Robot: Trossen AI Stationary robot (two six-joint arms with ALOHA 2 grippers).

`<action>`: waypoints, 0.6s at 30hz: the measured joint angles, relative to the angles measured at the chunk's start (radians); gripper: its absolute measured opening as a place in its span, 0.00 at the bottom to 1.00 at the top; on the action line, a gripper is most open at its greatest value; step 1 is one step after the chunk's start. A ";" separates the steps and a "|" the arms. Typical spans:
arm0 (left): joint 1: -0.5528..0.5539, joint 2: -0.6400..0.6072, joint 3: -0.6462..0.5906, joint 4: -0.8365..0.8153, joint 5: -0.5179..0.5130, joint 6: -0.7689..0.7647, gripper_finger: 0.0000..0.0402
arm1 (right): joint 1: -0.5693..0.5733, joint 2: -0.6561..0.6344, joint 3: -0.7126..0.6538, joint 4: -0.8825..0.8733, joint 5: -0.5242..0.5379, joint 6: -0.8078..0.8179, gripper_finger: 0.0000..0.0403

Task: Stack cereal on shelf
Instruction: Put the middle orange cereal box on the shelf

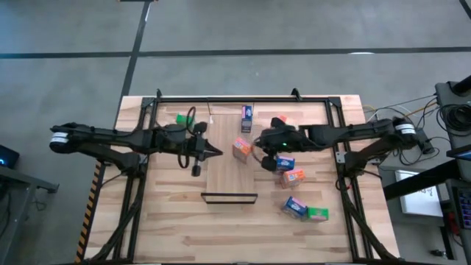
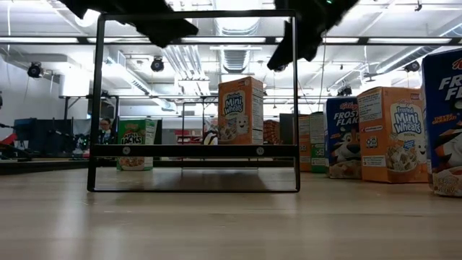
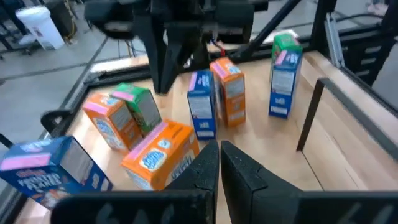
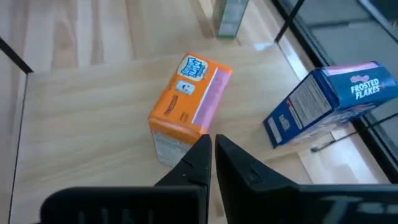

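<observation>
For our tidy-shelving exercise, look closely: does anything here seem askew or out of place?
Yes. The orange box on the shelf sits skewed to its edges. The right gripper is shut beside it, gripping nothing. The other boxes, except a blue one on the shelf, are scattered at odd angles on the tabletop.

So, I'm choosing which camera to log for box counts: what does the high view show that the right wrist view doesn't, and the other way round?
Only the high view shows both arms, the left gripper shut over the table's left half, and the cluster of boxes on the right.

Only the right wrist view shows print: the blue box reads Frosted Flakes.

Both show the right gripper shut and empty, and the orange box on the shelf.
</observation>
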 joint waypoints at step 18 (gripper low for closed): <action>0.010 0.259 -0.001 0.121 -0.146 -0.029 0.00 | 0.000 -0.273 -0.415 0.542 -0.022 -0.160 0.03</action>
